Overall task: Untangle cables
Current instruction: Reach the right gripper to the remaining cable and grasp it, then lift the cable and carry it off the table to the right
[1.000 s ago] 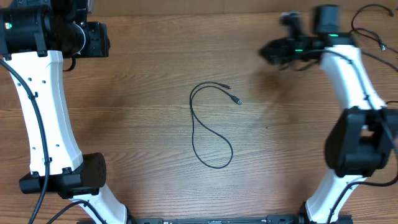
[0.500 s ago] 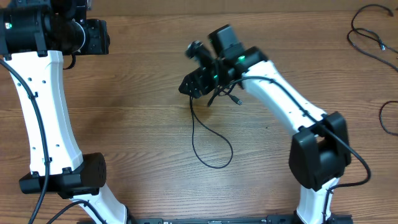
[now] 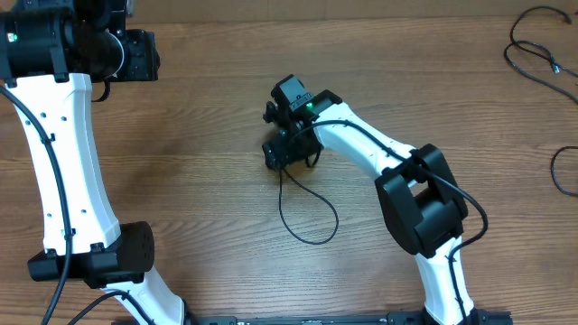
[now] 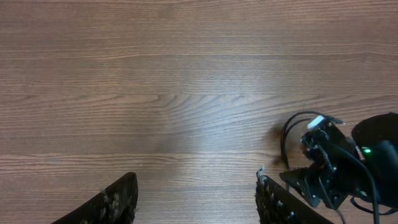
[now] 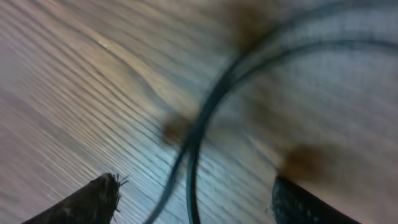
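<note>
A thin black cable (image 3: pixel 310 215) lies in a loose loop at mid-table. Its upper end is hidden under my right gripper (image 3: pixel 282 153). The right wrist view is blurred; the cable (image 5: pixel 194 155) shows as two close strands running between my right gripper's (image 5: pixel 196 208) spread fingers, close to the wood. The right gripper is open around the strands. My left gripper (image 4: pixel 196 199) is open and empty, held high at the far left (image 3: pixel 135 56). The left wrist view also shows the cable's upper loop (image 4: pixel 287 132) and the right gripper (image 4: pixel 320 177).
More thin black wire (image 3: pixel 533 50) lies at the far right corner, with another piece at the right edge (image 3: pixel 562 171). The wooden table (image 3: pixel 199 153) fills all views. The left arm's white links (image 3: pixel 68 171) stand along the left side.
My right arm has swung from the far right corner to mid-table and come down over the cable's upper end. The left arm has not moved.
</note>
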You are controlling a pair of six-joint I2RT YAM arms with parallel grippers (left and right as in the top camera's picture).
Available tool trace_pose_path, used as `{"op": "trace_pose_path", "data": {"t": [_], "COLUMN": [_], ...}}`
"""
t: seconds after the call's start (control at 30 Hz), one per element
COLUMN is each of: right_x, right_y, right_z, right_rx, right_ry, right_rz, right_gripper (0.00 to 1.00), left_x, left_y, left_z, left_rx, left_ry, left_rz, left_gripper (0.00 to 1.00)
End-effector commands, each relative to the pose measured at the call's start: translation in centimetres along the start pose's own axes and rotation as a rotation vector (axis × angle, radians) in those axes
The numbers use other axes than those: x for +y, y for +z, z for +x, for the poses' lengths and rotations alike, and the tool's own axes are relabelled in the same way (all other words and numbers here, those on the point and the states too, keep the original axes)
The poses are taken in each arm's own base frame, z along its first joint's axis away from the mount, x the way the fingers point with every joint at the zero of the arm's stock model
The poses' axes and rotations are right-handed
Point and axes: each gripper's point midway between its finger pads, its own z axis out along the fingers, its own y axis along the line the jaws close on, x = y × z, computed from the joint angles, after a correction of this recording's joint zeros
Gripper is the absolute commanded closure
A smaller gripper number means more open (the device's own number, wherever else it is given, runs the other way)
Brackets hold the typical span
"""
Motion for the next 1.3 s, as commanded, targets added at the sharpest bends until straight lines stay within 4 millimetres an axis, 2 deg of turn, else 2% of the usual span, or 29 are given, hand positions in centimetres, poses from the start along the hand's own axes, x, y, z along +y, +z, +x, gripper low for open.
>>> {"op": "trace_pose_path", "data": {"t": [0.0, 0.2, 0.43, 0.67, 0.77, 0.8, 0.83, 0.9, 1.07, 1.27], "right_x": [-0.4, -1.3, 0.3, 0.1, -0.2, -0.3, -0.4, -0.5, -0.5, -0.6], "right_y": [-0.3, -1.5, 1.1, 4.2, 5.5, 5.8, 6.2, 6.8, 7.9, 7.5], "right_z": [0.4, 0.4, 0.9, 2.1, 2.6, 2.8, 3.0, 3.1, 2.7, 2.1], "right_rx": [0.02, 0.028, 0.054, 0.112, 0.14, 0.146, 0.153, 0.16, 0.142, 0.119], "right_ry": [0.077, 0.073, 0.022, 0.013, 0.012, 0.012, 0.014, 0.015, 0.012, 0.008], "right_rz": [0.035, 0.176, 0.192, 0.201, 0.206, 0.207, 0.208, 0.206, 0.195, 0.199], "right_gripper": [0.21, 0.17, 0.17, 0.17, 0.35, 0.52, 0.75, 0.96, 0.96, 0.96], "left_x": [-0.5, -0.5, -0.6, -0.6, -0.6, -0.6, -0.6, -0.6, -0.6, -0.4], "left_y": [0.1, 0.1, 0.1, 0.1, 0.1, 0.1, 0.1, 0.1, 0.1, 0.1], "left_z": [-0.1, -0.1, 0.3, 0.5, 0.5, 0.6, 0.6, 0.7, 1.1, 1.4], "left_rx": [0.001, 0.001, 0.018, 0.025, 0.026, 0.027, 0.029, 0.034, 0.047, 0.06], "left_ry": [0.0, 0.0, -0.001, -0.002, -0.002, -0.003, -0.003, -0.003, 0.003, 0.001], "left_rz": [0.016, 0.017, 0.019, 0.019, 0.019, 0.019, 0.02, 0.02, 0.019, 0.012], "left_gripper": [0.39, 0.39, 0.4, 0.4, 0.4, 0.4, 0.4, 0.4, 0.4, 0.39]}}
